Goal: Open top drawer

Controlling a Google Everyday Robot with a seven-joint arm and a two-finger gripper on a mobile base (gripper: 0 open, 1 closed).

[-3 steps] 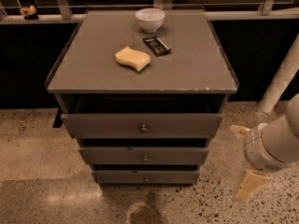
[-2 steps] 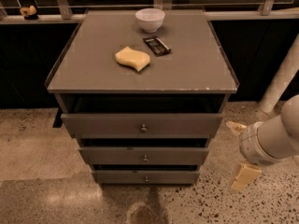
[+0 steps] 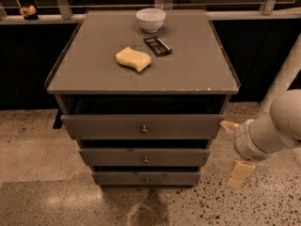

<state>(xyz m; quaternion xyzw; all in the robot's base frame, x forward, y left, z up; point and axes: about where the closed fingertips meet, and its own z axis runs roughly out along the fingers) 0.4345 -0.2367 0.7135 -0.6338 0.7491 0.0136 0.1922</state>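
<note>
The top drawer (image 3: 103, 126) is the widest grey front of the cabinet, with a small round knob (image 3: 144, 129) at its centre. It stands out a little from the cabinet, and a dark gap shows above it under the cabinet top. My gripper (image 3: 235, 149) hangs to the right of the cabinet, beside the drawer's right end and well above the floor. It is open, its cream fingers (image 3: 241, 173) spread apart with nothing between them. It touches neither the knob nor the drawer.
Two narrower grey drawers (image 3: 117, 157) with like knobs sit below. On the cabinet top (image 3: 197, 74) lie a white bowl (image 3: 151, 19), a yellow sponge (image 3: 133, 59) and a dark snack packet (image 3: 157, 45). A white pole (image 3: 282, 79) stands at right. Speckled floor surrounds the cabinet.
My gripper has drifted left and slightly downward, closer to the cabinet's right side. The drawers and the things on top have not moved.
</note>
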